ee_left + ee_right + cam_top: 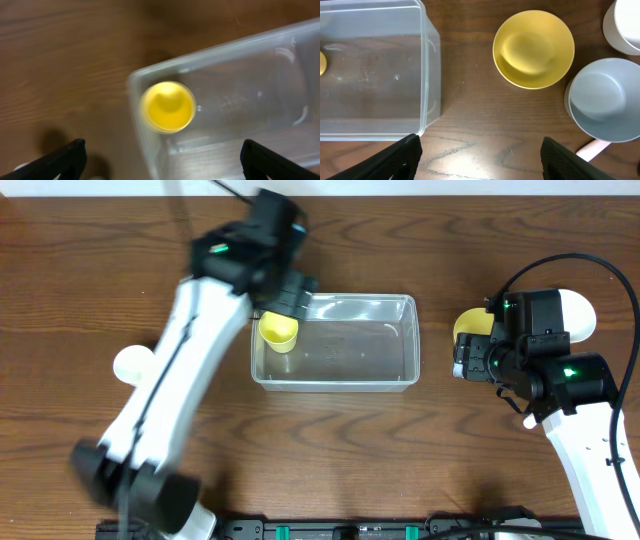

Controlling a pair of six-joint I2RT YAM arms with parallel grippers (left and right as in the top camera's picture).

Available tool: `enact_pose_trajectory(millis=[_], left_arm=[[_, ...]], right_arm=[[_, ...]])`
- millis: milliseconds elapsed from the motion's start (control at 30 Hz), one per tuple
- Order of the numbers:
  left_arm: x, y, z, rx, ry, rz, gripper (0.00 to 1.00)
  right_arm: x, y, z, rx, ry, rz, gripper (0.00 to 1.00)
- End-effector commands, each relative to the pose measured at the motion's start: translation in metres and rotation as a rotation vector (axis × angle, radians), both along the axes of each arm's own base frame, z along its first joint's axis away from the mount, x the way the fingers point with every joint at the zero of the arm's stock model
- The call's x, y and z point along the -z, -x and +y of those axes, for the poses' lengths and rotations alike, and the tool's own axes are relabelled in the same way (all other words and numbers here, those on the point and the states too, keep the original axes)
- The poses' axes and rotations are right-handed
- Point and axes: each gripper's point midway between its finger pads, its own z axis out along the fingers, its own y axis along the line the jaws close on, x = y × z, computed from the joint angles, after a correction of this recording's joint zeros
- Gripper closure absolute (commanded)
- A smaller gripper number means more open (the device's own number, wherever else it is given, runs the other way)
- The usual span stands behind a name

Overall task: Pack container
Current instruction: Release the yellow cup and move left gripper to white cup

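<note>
The clear rectangular container (385,378) sits mid-table. A yellow cup (278,332) stands upright inside its left end. My left gripper (292,298) hovers over the container's far left corner, open and empty. In the left wrist view the cup (167,106) sits in the container's corner (225,50), above my spread fingers (162,162). My right gripper (463,362) is open and empty over bare table, right of the container. The right wrist view shows its fingers (480,160) apart, with the container (426,60) at the upper left.
A yellow bowl (534,48), a grey-blue bowl (602,100) and a white bowl (625,25) stand right of the container. A pink object (592,147) pokes out under the grey-blue bowl. A small white cup (130,363) stands at the far left.
</note>
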Motion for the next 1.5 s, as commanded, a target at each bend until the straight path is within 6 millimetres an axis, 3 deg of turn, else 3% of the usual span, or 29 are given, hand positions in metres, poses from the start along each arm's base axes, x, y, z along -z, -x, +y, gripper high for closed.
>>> enact_pose_trajectory(millis=[0, 167, 300, 433, 667, 800, 1167, 1467], left_arm=[[-0.029, 0.011, 0.074, -0.334, 0.024, -0.054, 0.02], [-0.031, 0.038, 0.166, -0.705, 0.132, -0.002, 0.02], [-0.005, 0.051, 0.204, -0.843, 0.242, 0.090, 0.02], [0.036, 0.061, 0.230, -0.949, 0.264, 0.173, 0.02], [0.107, 0.066, 0.230, -0.965, 0.255, 0.270, 0.02], [0.133, 0.063, 0.228, -0.959, 0.250, 0.299, 0.02], [0.161, 0.036, 0.217, -0.855, 0.208, 0.299, 0.01], [0.185, 0.037, 0.221, -0.861, 0.143, 0.354, 0.01]], right_arm=[[-0.003, -0.002, -0.003, 0.027, -0.001, -0.005, 0.22], [-0.002, -0.001, -0.003, 0.027, -0.001, -0.003, 0.21], [-0.002, -0.001, -0.003, 0.027, -0.001, -0.003, 0.21], [-0.002, -0.001, -0.003, 0.026, -0.001, -0.003, 0.21], [-0.002, -0.001, -0.003, 0.026, -0.001, -0.002, 0.21], [-0.002, 0.000, -0.003, 0.027, -0.001, 0.000, 0.21], [-0.002, 0.000, -0.003, 0.026, -0.001, 0.002, 0.21], [0.000, 0.002, -0.004, 0.027, 0.001, 0.013, 0.21]])
